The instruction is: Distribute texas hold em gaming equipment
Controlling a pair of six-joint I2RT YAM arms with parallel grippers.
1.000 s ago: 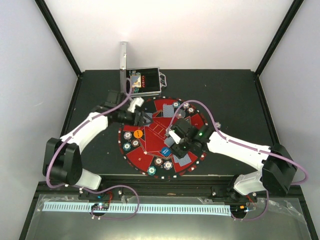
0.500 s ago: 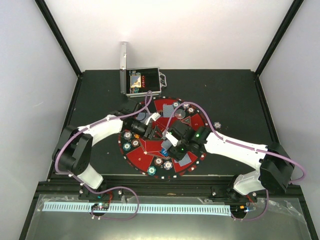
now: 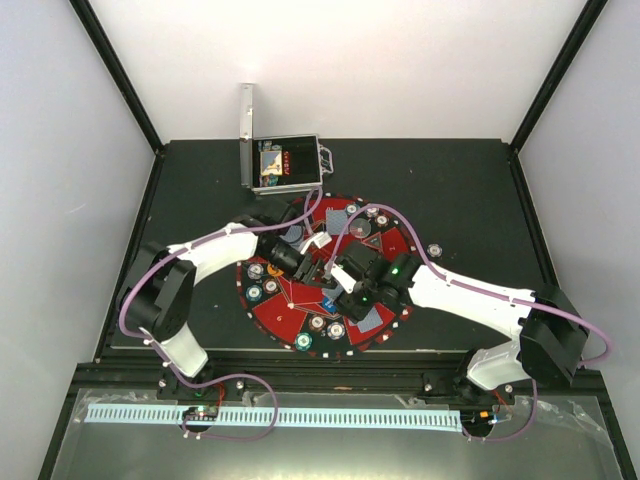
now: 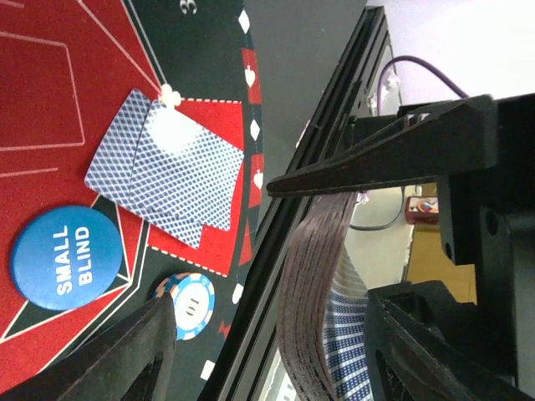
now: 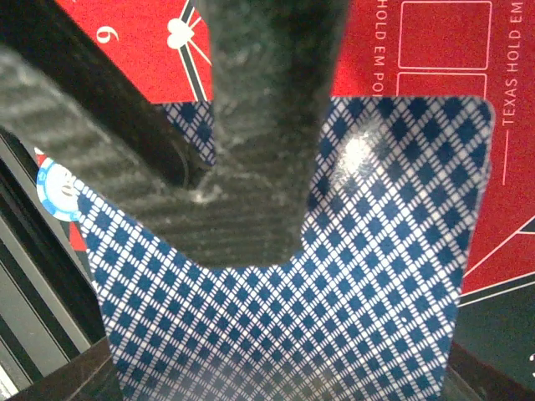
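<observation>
From above, 2 arms bend inward over 1 round red-and-black mat (image 3: 283,313) on a black table (image 3: 450,180) between white walls, left gripper (image 3: 320,268) and right gripper (image 3: 345,278) meeting mid-mat, 1 open silver case (image 3: 285,165) behind. Left wrist: jaws released astride 1 deck of playing cards (image 4: 309,284) seen edge-on; 2 overlapping cards (image 4: 163,167), 1 SMALL BLIND disc (image 4: 63,255) and 1 blue-white chip (image 4: 188,305) lie on the mat. Right wrist: the right gripper clamps that deck across its width, 1 left finger (image 5: 267,125) on top.
</observation>
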